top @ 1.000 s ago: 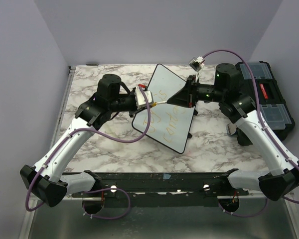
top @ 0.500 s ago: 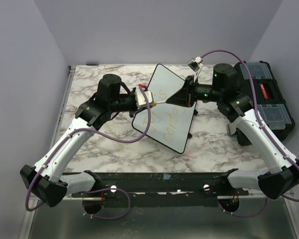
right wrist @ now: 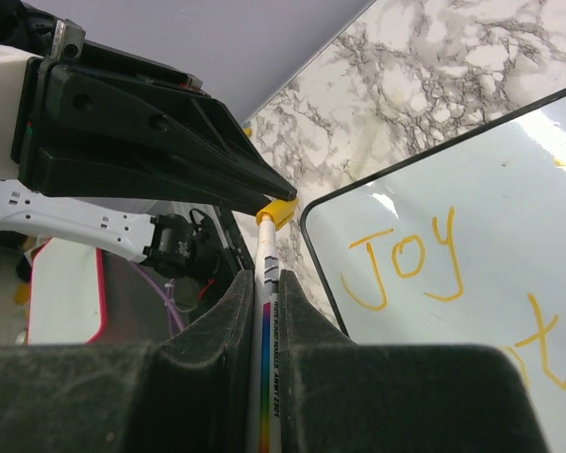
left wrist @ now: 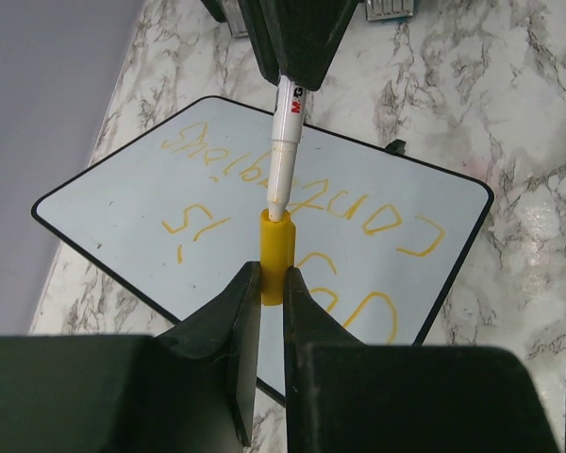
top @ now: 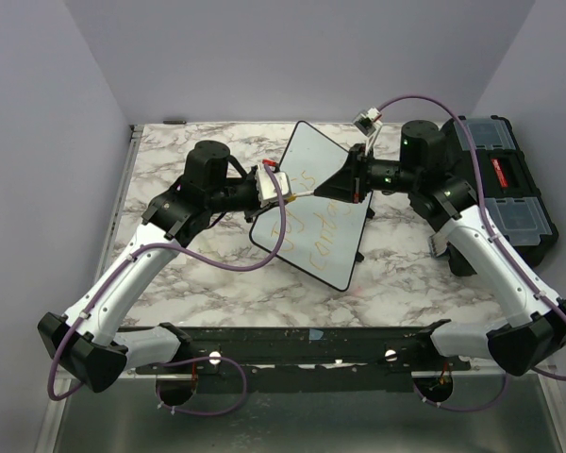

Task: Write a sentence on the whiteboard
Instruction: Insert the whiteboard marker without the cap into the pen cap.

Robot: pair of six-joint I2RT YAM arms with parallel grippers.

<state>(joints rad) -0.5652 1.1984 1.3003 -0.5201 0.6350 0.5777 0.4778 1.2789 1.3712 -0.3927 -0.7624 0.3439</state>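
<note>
Two pincers meet nose to nose, and the coming move turns on the single line they share. The left gripper is clenched on a short yellow plastic cap, whose open mouth faces straight away from its fingertips. Directly ahead of that mouth a long white felt marker with a rainbow-striped barrel runs along the same axis. Its nib end has entered the cap, though how deeply it sits I cannot tell. The far end of the barrel is clamped between the fingers of the right gripper, so from that side the cap lies dead ahead, just beyond its tips. Seating the cap probably calls for a straight push along this shared axis, with neither arm drifting sideways. Beneath both pincers, and apart from them, the large flat white whiteboard with a thin black rim rests on the grey-veined marble tabletop. The sentence, thin yellow-orange handwriting reading "Joy is contagious", crosses it in two lines, so the writing looks done.
</note>
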